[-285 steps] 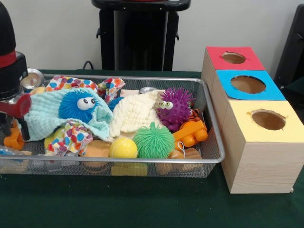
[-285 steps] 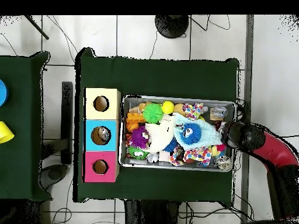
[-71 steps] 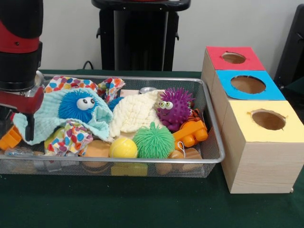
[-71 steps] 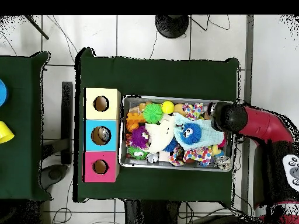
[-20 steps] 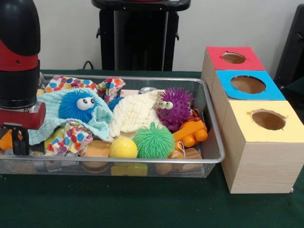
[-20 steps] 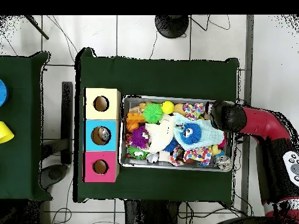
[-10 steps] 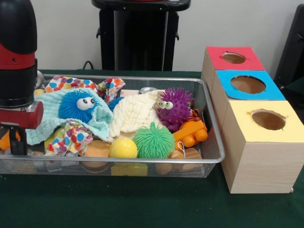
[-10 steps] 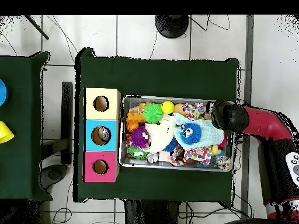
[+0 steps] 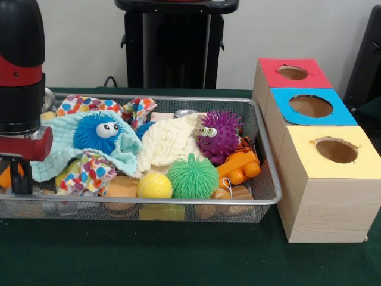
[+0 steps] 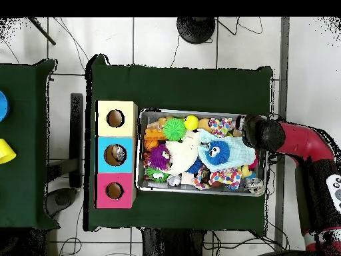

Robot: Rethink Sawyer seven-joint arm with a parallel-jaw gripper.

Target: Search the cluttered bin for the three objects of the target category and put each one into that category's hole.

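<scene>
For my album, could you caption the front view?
Robot arm dips into a bin of toys beside three holed boxes.

In the front view a wire bin (image 9: 265,156) sits on the counter (image 9: 178,256), with a row of three boxes (image 9: 324,196) just beside its right end, each with a hole on top. The claw (image 9: 18,179) reaches down into the bin's left end. Beside it a cloth (image 9: 59,146) lies under a fuzzy ball with eyes (image 9: 95,132). Right of those a second cloth (image 9: 166,143) rests against a spiky toy (image 9: 219,136). Along the front wall sit a smooth ball (image 9: 155,186), a stringy ball (image 9: 191,177) and a toy truck (image 9: 239,168).
</scene>
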